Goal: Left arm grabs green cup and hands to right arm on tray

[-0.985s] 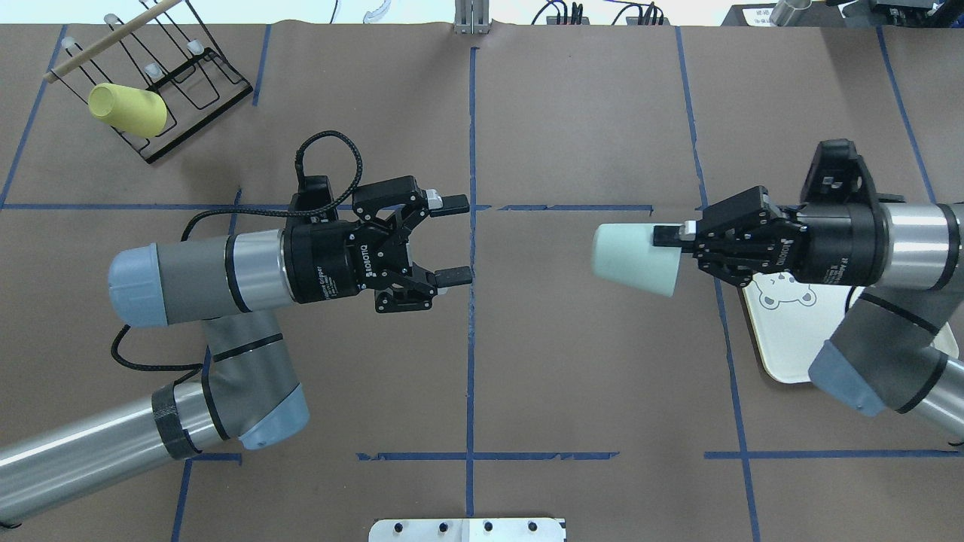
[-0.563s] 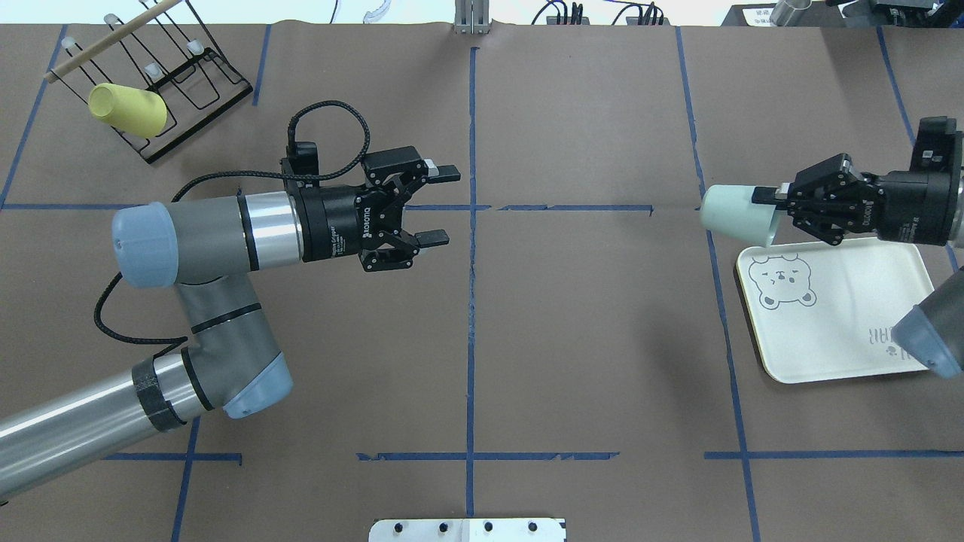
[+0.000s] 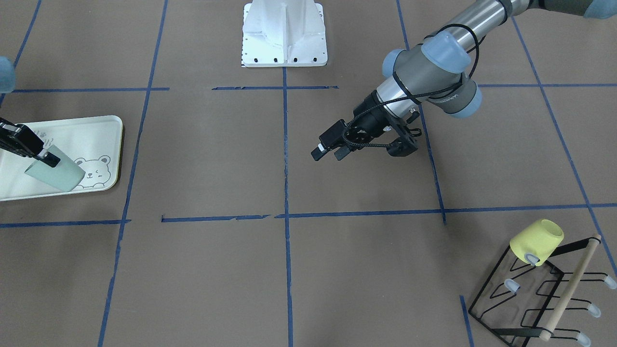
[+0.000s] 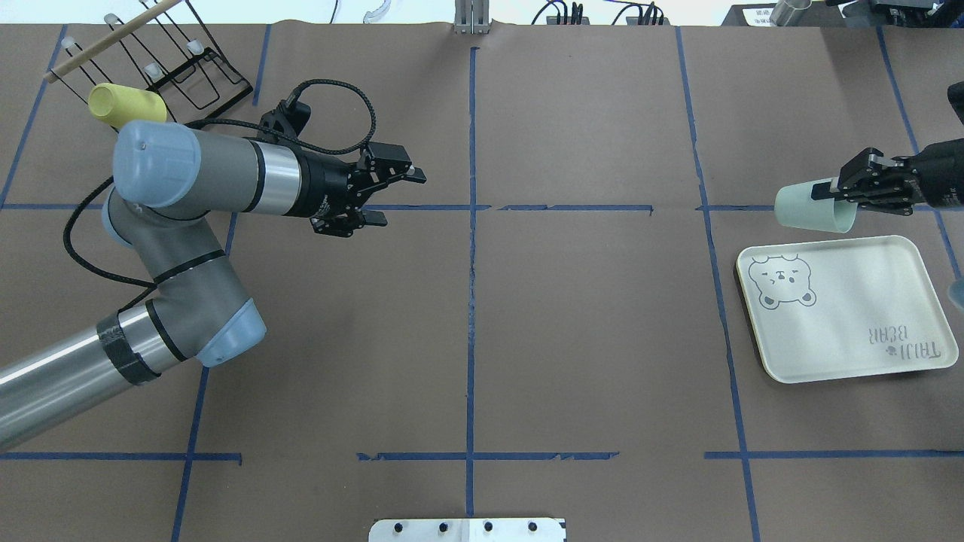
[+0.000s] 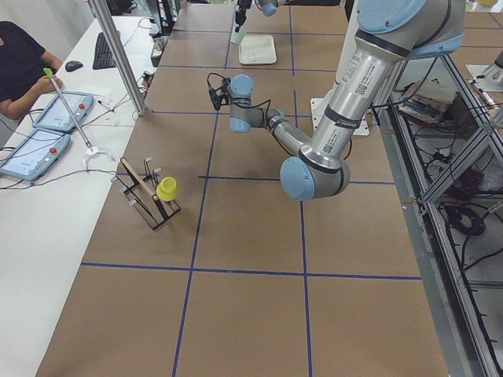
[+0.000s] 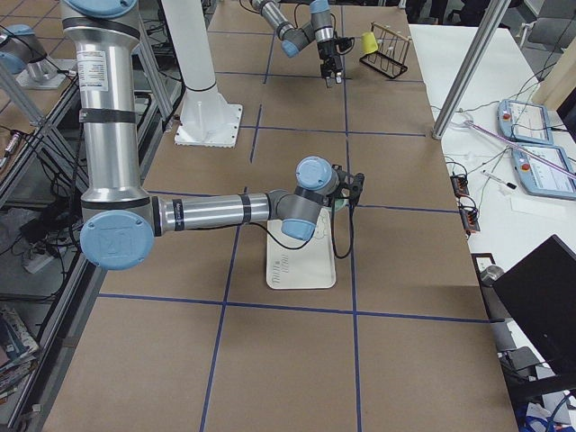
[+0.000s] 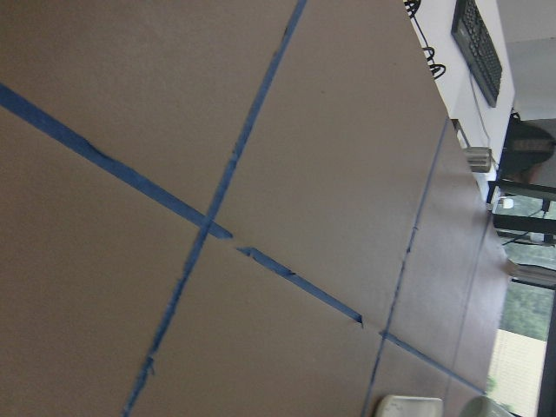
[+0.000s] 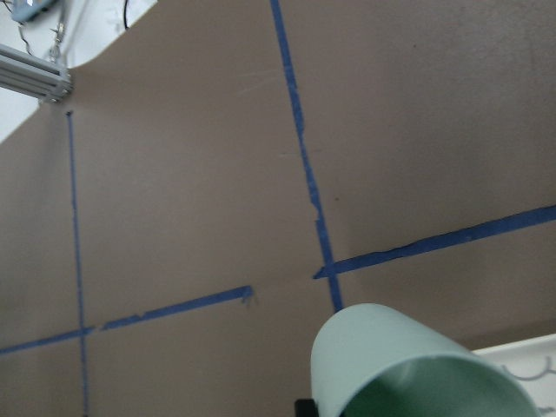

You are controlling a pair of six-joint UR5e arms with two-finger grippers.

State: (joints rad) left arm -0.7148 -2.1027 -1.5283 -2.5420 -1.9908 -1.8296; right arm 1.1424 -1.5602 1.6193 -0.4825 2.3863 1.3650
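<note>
The green cup is held on its side in the air, mouth toward the right gripper, which is shut on its rim. It hangs by the far edge of the tray, near the bear drawing. In the front view the cup overlaps the tray, held by the right gripper. The right wrist view shows the cup's mouth. The left gripper is open and empty over the left half of the table; it also shows in the front view.
A yellow-green cup sits upside down on a peg of a black wire rack at the far left corner, with a wooden stick across the rack. The robot's white base plate is at the near edge. Blue tape lines grid the brown table.
The right arm has carried the green cup to the right and back, from mid-table to the tray's far edge. The left arm has drawn back to the left, its gripper still open.
</note>
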